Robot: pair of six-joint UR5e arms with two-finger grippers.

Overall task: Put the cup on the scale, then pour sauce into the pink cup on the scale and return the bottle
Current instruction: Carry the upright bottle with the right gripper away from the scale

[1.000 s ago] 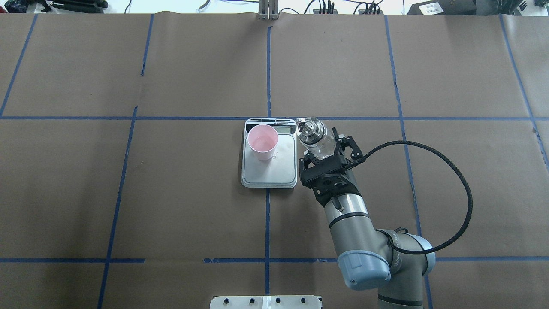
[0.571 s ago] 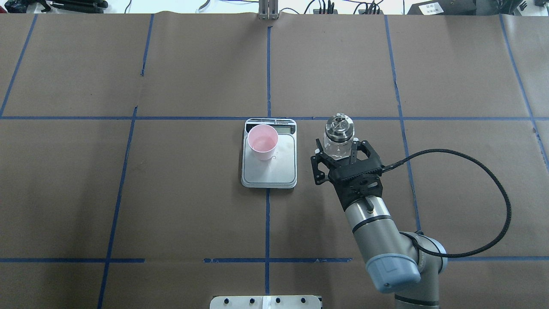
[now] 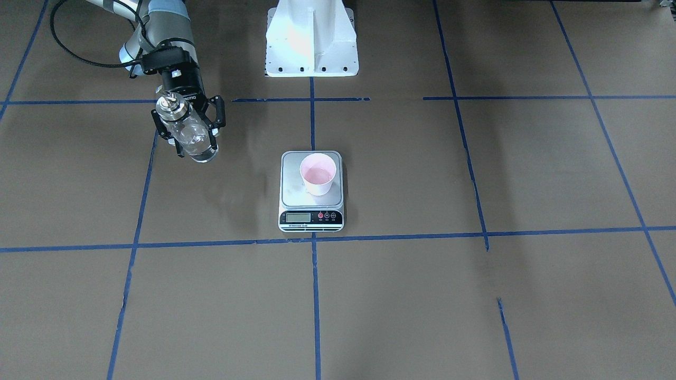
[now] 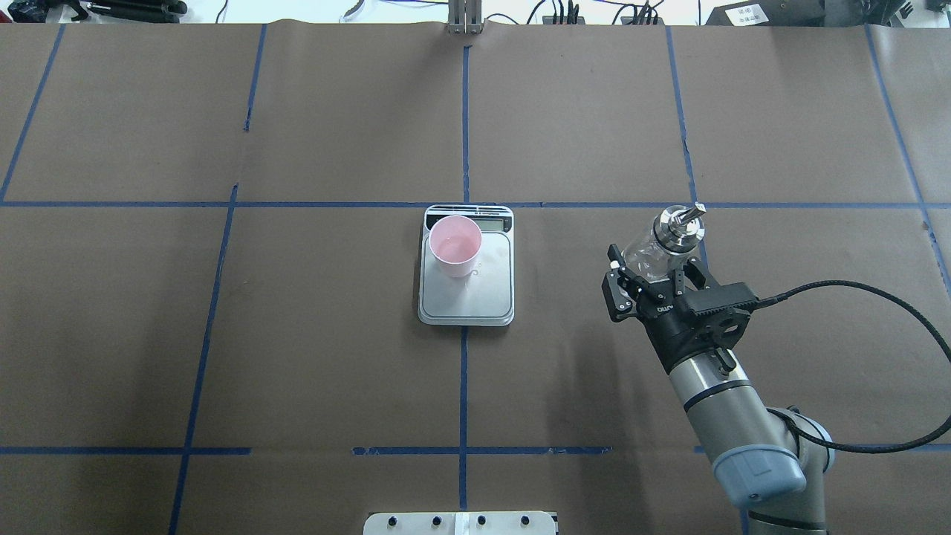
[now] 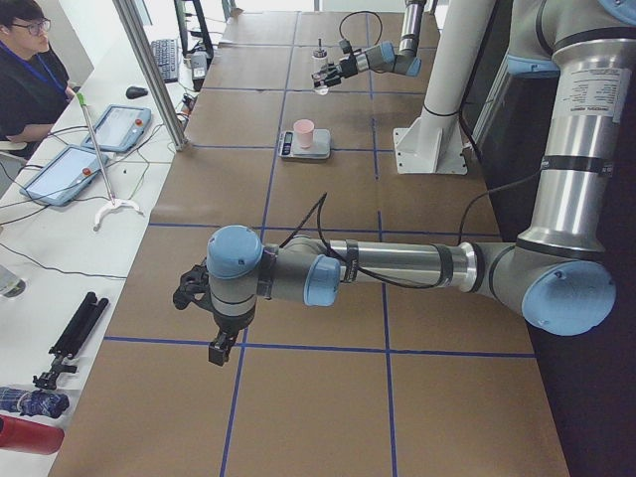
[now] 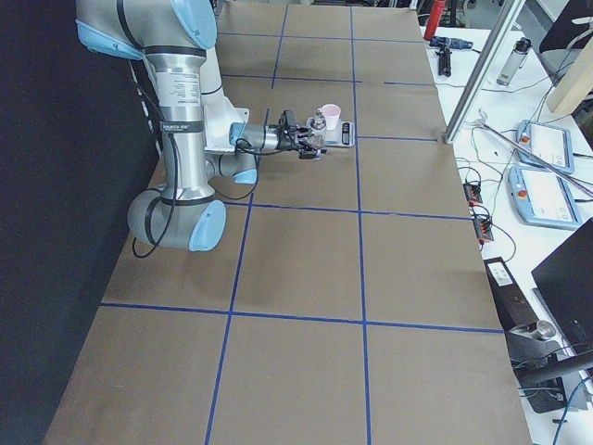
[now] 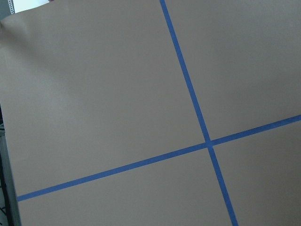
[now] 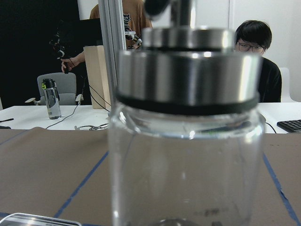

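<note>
Bottle (image 4: 661,249) has gone further right since the earlier overhead shots. It was by the scale's right edge, now it's well apart from it, right of centre in the overhead view, over the vertical blue tape line (image 4: 682,126). Right claw (image 4: 654,276) is clamped on the glass body, with cap and spout pointing to the upper right of that frame. Cup (image 4: 455,245) stands on the scale (image 4: 468,297) at frame centre, on the upper-left part of the platform, with a little sauce (image 3: 318,173) in it. Pour looks done, so I read this as the return leg.

Doing it well:
- level the bottle before descent so nothing dribbles from the spout
- come down slow and let the base sit flat on the table (image 4: 817,148), only then release
- back off straight along the fingers so they don't clip the glass
- stay away from the scale so the reading isn't disturbed

Can't make out:
- whether the base touches the table or hangs off it
- how much liquid is left in the bottle: clear on clear glass, and the bottle fills the right wrist view
- the scale display, too small to read
- the left claw (image 5: 217,348): seen only in the side view, lower left, well away, so can't tell if apart or together; its wrist camera sees only paper and tape
</note>
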